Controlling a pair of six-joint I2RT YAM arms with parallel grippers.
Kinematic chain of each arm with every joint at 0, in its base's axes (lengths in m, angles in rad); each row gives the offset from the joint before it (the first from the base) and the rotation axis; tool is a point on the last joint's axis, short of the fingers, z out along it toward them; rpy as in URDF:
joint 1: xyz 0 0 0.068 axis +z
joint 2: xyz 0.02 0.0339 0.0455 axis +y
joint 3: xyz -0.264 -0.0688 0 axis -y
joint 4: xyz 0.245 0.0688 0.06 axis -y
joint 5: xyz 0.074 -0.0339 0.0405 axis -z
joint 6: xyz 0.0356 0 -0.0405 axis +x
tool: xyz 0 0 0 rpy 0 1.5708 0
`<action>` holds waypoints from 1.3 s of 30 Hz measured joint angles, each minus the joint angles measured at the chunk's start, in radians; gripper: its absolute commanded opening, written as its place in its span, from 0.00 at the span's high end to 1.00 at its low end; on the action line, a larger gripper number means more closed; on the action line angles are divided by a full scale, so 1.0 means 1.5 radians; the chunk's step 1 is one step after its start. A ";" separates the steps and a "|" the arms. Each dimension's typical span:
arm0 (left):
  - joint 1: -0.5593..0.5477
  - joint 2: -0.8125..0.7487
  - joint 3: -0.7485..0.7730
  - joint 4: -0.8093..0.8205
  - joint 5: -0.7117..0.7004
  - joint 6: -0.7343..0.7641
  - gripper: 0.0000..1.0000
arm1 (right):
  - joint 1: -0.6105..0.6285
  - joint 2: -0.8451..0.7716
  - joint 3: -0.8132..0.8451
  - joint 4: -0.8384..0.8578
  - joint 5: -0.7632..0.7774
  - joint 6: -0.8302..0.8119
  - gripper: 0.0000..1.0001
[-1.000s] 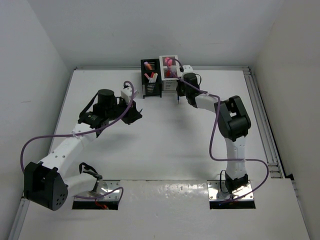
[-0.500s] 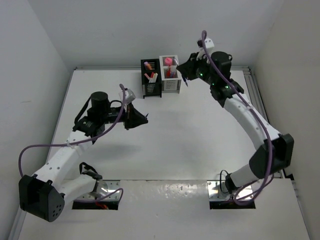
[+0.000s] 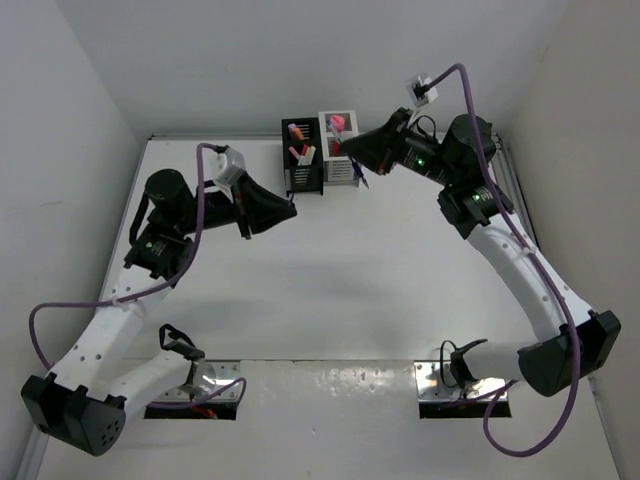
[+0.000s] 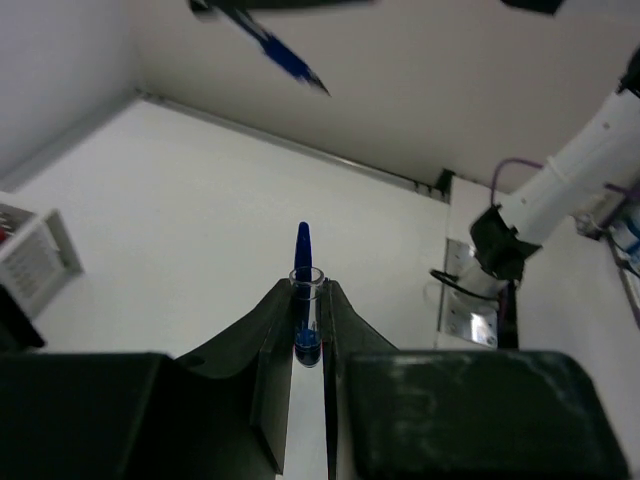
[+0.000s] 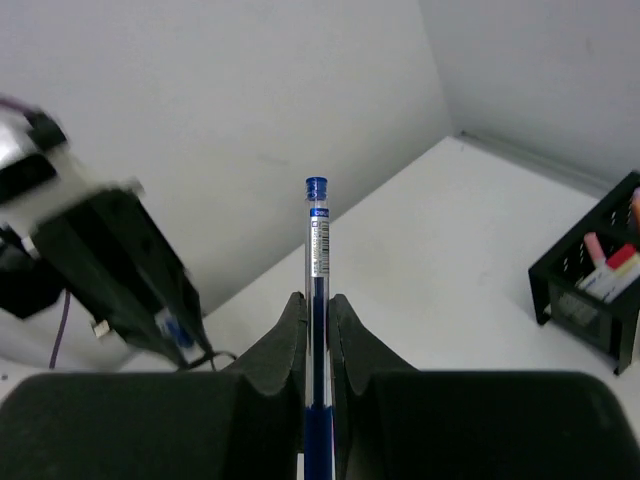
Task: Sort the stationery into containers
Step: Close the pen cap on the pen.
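Stationery point(image 3: 303, 152) already stands in the joined pair of containers at the far edge of the table point(image 3: 350, 290). The black holder point(image 3: 302, 160) shows a pink-and-orange piece with red and white ones beside it, and the white holder point(image 3: 341, 152) shows a pink piece sticking up above its rim. A pen and a pen cap are off the table, one in each arm's grip.

The left gripper point(image 4: 305, 300) hangs above the table in front of the black holder, its fingers point(image 4: 268, 330) pressed against a small clear pen cap with a blue clip point(image 4: 304, 270) that points straight out past the fingertips.

The right gripper point(image 5: 318, 310) is raised in front of the white holder. Its fingers point(image 5: 290, 335) are clamped on a clear-barrelled blue pen point(image 5: 317, 245), which stands out between them with its blue end cap furthest from the camera.

From the right wrist view the left gripper sits low on the left with a bit of blue at its tip, well apart from the right one, and the black holder is at the right edge.
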 measured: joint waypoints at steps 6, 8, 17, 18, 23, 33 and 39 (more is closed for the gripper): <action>0.025 -0.035 0.040 0.057 -0.067 -0.069 1.00 | 0.014 -0.054 -0.085 -0.047 -0.050 -0.037 1.00; 0.025 -0.026 0.045 0.098 -0.069 -0.111 1.00 | 0.027 -0.059 -0.092 -0.051 -0.062 -0.042 1.00; 0.023 0.050 0.039 0.224 -0.080 -0.258 1.00 | 0.077 -0.061 -0.094 -0.068 -0.117 -0.054 1.00; 0.022 0.054 0.037 0.235 -0.080 -0.270 1.00 | 0.082 -0.061 -0.094 -0.069 -0.120 -0.054 1.00; 0.011 0.068 0.037 0.287 -0.082 -0.315 1.00 | 0.105 -0.059 -0.094 -0.069 -0.129 -0.054 1.00; 0.012 0.069 0.037 0.289 -0.093 -0.317 1.00 | 0.113 -0.016 -0.088 -0.051 -0.123 -0.028 1.00; 0.055 0.039 0.012 0.267 -0.117 -0.310 1.00 | 0.077 -0.022 -0.088 -0.021 -0.091 -0.007 1.00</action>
